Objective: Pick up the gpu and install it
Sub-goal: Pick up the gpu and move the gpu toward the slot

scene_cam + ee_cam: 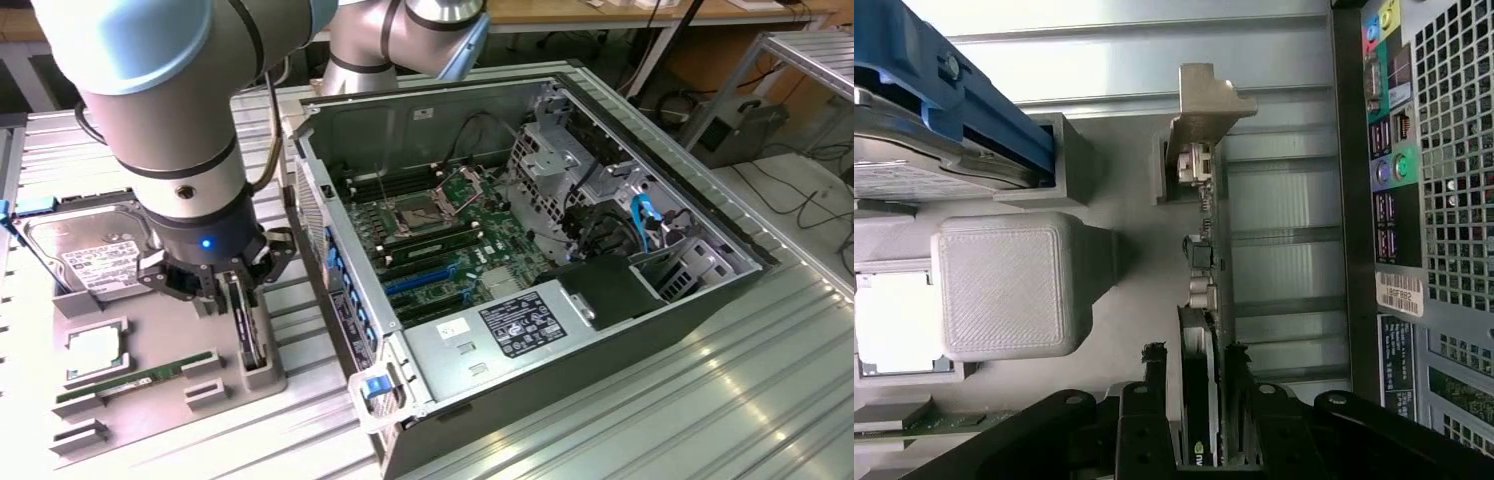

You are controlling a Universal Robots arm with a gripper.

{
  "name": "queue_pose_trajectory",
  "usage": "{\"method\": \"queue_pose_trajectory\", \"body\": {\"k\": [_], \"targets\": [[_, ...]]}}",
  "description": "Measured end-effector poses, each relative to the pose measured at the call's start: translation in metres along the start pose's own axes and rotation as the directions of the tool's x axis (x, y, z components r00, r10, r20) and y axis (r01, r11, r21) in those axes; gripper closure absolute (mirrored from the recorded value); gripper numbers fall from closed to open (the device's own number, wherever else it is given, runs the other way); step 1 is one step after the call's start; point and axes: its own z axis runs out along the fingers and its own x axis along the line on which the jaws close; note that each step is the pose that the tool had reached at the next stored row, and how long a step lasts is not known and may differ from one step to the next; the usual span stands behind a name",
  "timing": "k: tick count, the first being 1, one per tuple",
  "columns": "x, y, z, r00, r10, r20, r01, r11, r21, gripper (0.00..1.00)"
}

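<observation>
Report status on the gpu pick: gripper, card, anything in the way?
Status: gripper open, down astride the gpu. The gpu stands on edge in the grey holder, not lifted. Nothing seen between fingers and card.

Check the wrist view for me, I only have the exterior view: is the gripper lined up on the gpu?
Observer: Yes. The gripper is open, with one of its fingers on each side of the gpu.
Operator: Card lifted?
Observer: No. It stands on edge in the grey holder, its far end against the holder's end block.
Operator: Anything close on the case side?
Observer: The case's rear port panel lies apart from the card, with bare table slats between them.
</observation>
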Motion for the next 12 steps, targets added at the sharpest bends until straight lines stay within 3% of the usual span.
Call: {"method": "queue_pose_trajectory", "body": {"k": [12], "targets": [[0.0002,0.0026,0.0007,1.0,0.0,0.0001,0.0,1.0,-0.0001,0.64]]}}
